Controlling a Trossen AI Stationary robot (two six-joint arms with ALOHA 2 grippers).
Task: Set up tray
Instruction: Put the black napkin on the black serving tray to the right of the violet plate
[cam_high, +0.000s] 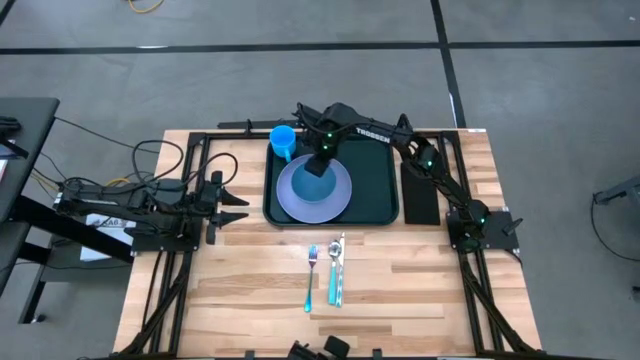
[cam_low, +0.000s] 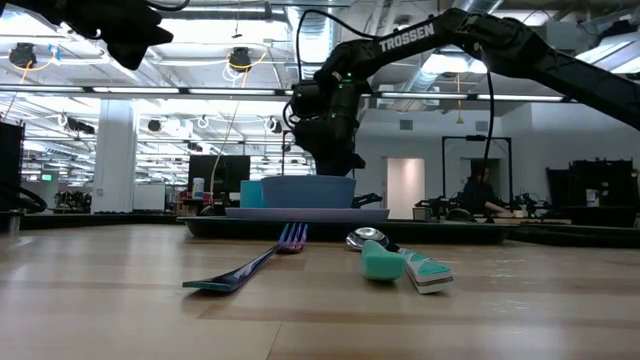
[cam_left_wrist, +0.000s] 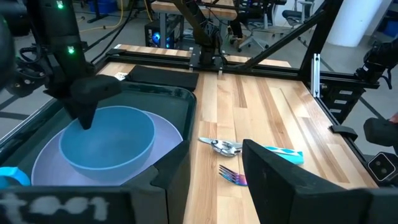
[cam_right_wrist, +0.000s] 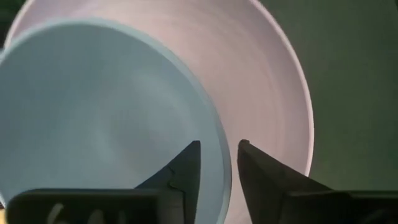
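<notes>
Right end effector (cam_high: 320, 168) (fingers parted) hovers above the tray (cam_high: 378, 190).

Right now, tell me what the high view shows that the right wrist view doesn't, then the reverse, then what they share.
Only the high view shows the blue cup in the tray's corner, the fork and spoon on the wooden table, the flat black rectangle beside the tray, and the left tool waiting off to the side.

Only the right wrist view shows the right tool open, its fingers straddling the bowl's rim.

Both show the blue bowl on the lavender plate, on the dark green tray.
</notes>
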